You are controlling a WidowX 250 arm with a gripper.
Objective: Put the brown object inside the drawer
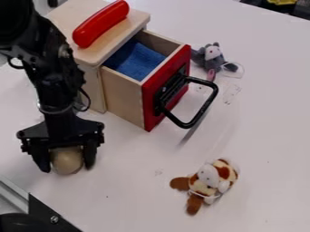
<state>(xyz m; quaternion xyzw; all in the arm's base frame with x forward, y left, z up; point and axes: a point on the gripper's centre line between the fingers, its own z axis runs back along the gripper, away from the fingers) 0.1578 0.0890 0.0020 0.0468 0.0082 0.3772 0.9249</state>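
The black two-finger pincer [66, 165] hangs down at the left side, over the white surface [130, 186]. Its two fingers are spread as wide as the smooth, round, light brown thing [66, 158] and squeeze it, one finger on each side. The brown thing sits right between them, with its bottom about level with the finger ends. I can't tell if it touches the surface. It is outside the wooden drawer with a red front [155, 103], in front of it and off to the left. The drawer is pulled open and has a blue cloth [136, 60] inside and a bent black handle [201, 108] on its front. It is part of a pale wooden box [82, 12], and a shiny, long red thing [101, 23] lies on top. A gray toy mouse [213, 56] lies behind the handle. A brown and white stuffed toy [209, 179] lies nearer the front.
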